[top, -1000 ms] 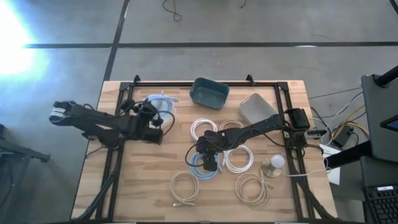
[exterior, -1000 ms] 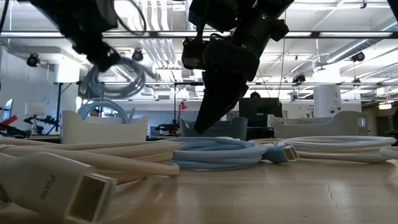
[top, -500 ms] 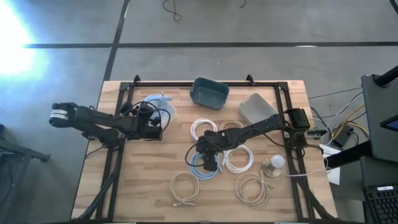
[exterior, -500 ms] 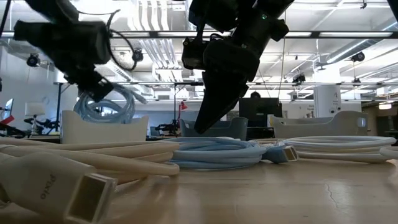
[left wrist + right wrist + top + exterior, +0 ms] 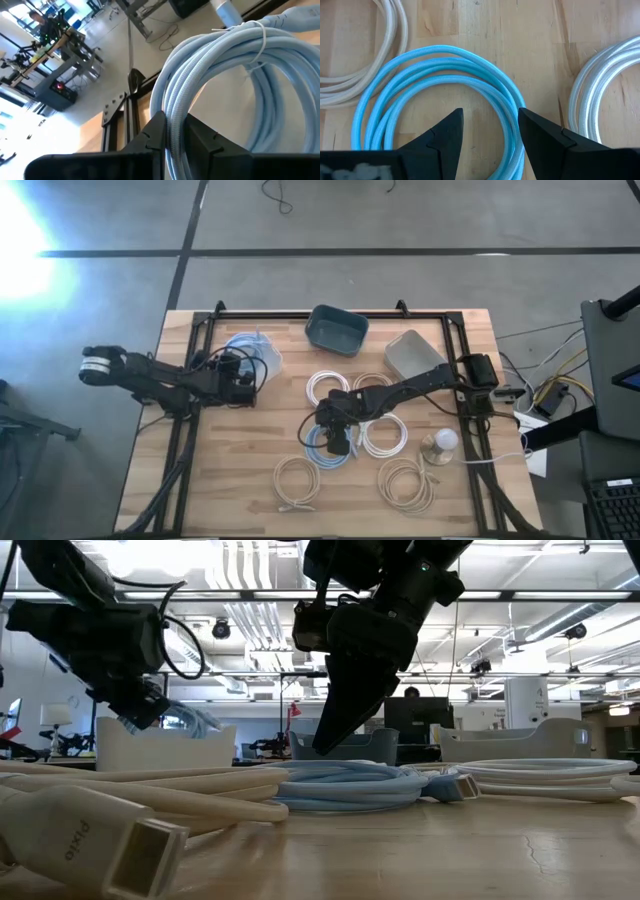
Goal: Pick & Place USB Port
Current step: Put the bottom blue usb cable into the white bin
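Observation:
My left gripper point(image 5: 242, 384) is at the table's far left, shut on a coil of light blue cable point(image 5: 250, 348) held over a white bin point(image 5: 165, 748). In the low view the coil's lower part point(image 5: 192, 718) sits behind the bin's rim. My right gripper point(image 5: 336, 432) is open at mid-table, pointing down over a second blue coil point(image 5: 328, 448) that lies flat on the wood. In the right wrist view its fingers point(image 5: 447, 134) stand on either side of that coil's strands point(image 5: 512, 120). The low view shows the fingertip just above the coil point(image 5: 340, 780). My left gripper pinches the light blue coil's bundle of strands point(image 5: 172, 107) between its two fingers, which lie across the bundle. The rest of the loop, tied with a white band point(image 5: 260, 42), reaches out beyond the fingers, lifted clear of the table.
A dark teal bin point(image 5: 337, 328) and a pale grey bin point(image 5: 415, 352) stand at the far edge. White coils point(image 5: 327, 387) point(image 5: 384, 437) and beige coils point(image 5: 297, 478) point(image 5: 405, 483) lie around the right gripper. A pale round object point(image 5: 440, 442) stands to the right.
My left gripper has moved down toward the white bin, still shut on the light blue coil. In the low view the coil has dropped from well above the bin to behind its rim.

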Motion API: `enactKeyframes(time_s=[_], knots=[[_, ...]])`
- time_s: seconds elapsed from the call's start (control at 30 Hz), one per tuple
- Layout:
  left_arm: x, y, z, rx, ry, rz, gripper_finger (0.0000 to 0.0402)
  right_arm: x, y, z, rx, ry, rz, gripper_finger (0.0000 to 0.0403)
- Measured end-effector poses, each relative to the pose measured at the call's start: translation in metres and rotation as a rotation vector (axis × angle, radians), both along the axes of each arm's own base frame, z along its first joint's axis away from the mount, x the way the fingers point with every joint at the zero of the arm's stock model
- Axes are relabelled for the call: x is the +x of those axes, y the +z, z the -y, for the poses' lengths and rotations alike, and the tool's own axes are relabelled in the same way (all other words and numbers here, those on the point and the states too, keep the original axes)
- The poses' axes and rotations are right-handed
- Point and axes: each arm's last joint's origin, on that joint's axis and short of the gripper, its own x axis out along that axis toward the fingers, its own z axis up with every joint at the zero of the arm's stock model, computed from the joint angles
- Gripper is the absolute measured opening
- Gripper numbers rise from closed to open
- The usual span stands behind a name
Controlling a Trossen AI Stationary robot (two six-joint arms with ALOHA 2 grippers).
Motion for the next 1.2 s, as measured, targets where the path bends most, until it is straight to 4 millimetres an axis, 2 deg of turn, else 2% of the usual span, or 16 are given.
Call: enactKeyframes(time_s=[0.33,0.7,1.0,1.2], knots=[[0.001,0.002,-0.004,-0.006,0.022,0.003,0.0088,0.000,0.000,0.000,0.000,0.000,0.000,0.0187],[0.012,0.015,-0.005,-0.006,0.021,0.057,0.0132,0.000,0.000,0.000,0.000,0.000,0.000,0.0187],[0.024,0.030,-0.005,-0.026,-0.030,0.005,0.0140,0.000,0.000,0.000,0.002,-0.003,0.001,0.0187],[0.024,0.028,-0.004,-0.138,-0.073,-0.048,0.0146,-0.001,0.000,-0.005,0.002,0.009,0.000,0.0187]])
